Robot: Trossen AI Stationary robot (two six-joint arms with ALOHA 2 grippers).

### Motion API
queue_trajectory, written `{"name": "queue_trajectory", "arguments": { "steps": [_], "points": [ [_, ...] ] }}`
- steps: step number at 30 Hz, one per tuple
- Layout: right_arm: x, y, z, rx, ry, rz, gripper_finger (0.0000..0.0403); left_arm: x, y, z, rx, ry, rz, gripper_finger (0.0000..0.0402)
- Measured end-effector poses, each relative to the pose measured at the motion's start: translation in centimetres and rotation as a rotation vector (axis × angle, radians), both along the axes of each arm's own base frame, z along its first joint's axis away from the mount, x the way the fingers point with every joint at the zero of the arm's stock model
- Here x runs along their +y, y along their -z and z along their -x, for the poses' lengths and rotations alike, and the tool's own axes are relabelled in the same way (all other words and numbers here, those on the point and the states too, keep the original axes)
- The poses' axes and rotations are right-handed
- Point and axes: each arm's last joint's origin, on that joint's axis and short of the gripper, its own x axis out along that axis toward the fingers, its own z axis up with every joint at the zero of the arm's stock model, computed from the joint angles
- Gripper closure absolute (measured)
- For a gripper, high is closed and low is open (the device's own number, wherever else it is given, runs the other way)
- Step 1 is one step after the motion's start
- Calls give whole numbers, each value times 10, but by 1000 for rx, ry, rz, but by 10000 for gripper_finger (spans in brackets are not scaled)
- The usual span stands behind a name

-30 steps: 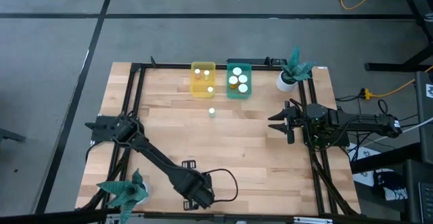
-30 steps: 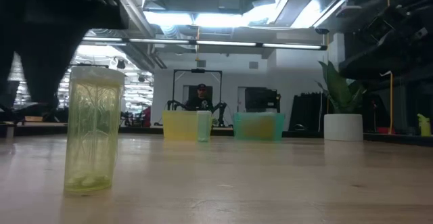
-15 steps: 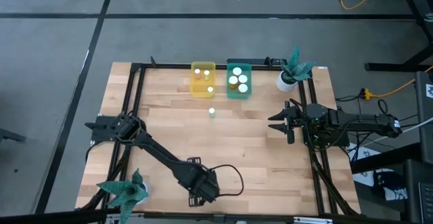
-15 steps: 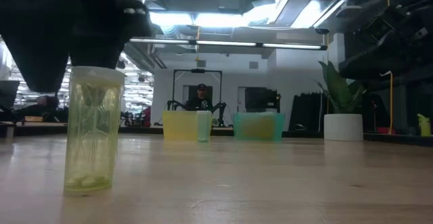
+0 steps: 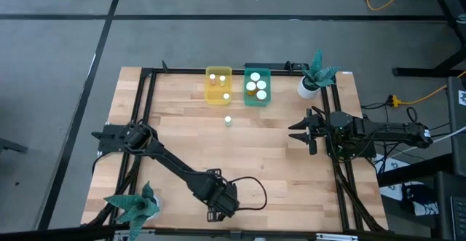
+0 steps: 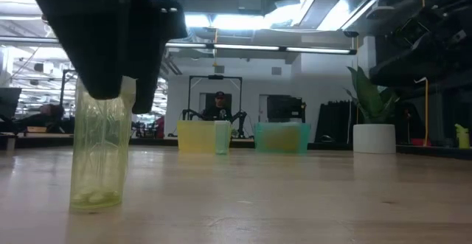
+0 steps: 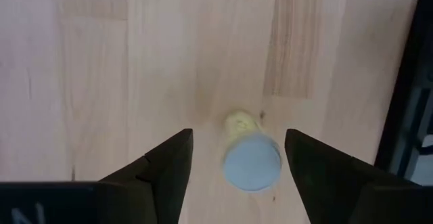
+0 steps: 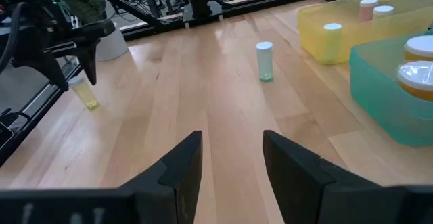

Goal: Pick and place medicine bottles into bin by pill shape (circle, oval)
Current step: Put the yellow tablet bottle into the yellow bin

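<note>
High view: the left end effector (image 5: pixel 220 201) has shifted along the worktop's (image 5: pixel 182 135) 6 o'clock edge; one stray bottle (image 5: pixel 228 120) stands by the yellow bin (image 5: pixel 218 86).

Low view: it has moved over the yellow-green bottle (image 6: pixel 97 155).

Left wrist view: fingers (image 7: pixel 162 166) partly open, straddling it, nothing gripped yet.

Right wrist view: the right end effector (image 8: pixel 230 160) waits at 3 o'clock, partly open, empty.

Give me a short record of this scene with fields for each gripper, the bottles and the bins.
left gripper: open, above a yellow-green bottle near the table's front edge
right gripper: idle at the table's right side
loose bottle: upright before the bins
yellow bin: three bottles
teal bin: four bottles
</note>
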Motion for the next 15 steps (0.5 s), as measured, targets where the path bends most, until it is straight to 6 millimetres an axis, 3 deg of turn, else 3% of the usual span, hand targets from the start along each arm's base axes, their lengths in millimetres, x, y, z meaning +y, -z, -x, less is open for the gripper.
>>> {"name": "queue_trajectory", "arguments": {
  "steps": [10,15],
  "points": [
    [0,0,0,0,0,0,245,-3,0,2,22,7,35,177],
    [0,0,0,0,0,0,245,-1,0,1,21,-17,38,210]
  ]
}}
